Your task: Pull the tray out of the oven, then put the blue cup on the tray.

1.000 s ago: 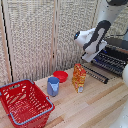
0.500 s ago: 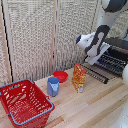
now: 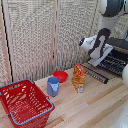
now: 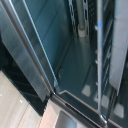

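The black-and-silver oven [image 3: 119, 52] stands at the exterior view's right with its door [image 3: 96, 73] folded down onto the table. The tray [image 3: 115, 65], a rack of dark bars, shows in the oven's mouth. My gripper [image 3: 106, 59] is at the end of the white arm, right at the oven opening above the tray; its fingers are too small and blurred to read. The wrist view shows the oven's dark interior [image 4: 75, 65] and thin bars [image 4: 98, 55] up close, and some of the wooden table at its lower left. The blue cup [image 3: 53, 86] stands upright on the table, far from the gripper.
A red basket [image 3: 22, 102] sits at the exterior view's lower left. A shallow red bowl [image 3: 61, 76] lies behind the cup, and an orange bag [image 3: 79, 77] stands between the cup and the oven door. A slatted screen closes off the back.
The arm has shifted slightly toward the oven, to the exterior view's right and a little lower. The cup, bowl, bag and basket have not moved.
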Motion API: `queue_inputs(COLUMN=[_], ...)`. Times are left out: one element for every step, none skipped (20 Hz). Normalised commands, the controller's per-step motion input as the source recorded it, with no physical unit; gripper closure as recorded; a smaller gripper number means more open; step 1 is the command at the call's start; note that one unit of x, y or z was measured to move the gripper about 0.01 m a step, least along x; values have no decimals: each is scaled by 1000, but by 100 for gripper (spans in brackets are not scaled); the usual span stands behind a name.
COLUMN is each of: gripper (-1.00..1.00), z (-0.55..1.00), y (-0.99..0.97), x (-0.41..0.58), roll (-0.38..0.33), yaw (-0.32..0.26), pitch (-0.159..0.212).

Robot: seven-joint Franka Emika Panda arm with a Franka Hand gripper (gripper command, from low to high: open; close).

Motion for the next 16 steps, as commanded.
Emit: queue_inputs(gripper=[100, 100, 100, 100, 100, 100, 100, 100, 100, 100, 100, 100, 100, 100, 100, 100], z=[0, 0, 3, 0, 0, 0, 0, 0, 0, 0, 0, 0, -17, 0, 0, 0], y=[-120, -180, -237, -266, -311, -280, -289, -277, -206, -129, -60, -14, 0, 17, 106, 191], x=[0, 0, 0, -9, -29, -3, -49, -34, -29, 0, 0, 0, 0, -14, 0, 0], roll=[0, 11, 31, 35, 44, 30, 33, 30, 18, 7, 0, 0, 0, 0, -2, -4], yaw=[21, 0, 0, 0, 0, -2, 0, 0, 0, 0, 0, 0, 0, 0, 0, 0], pitch=[0, 0, 0, 0, 0, 0, 0, 0, 0, 0, 0, 0, 0, 0, 0, 0])
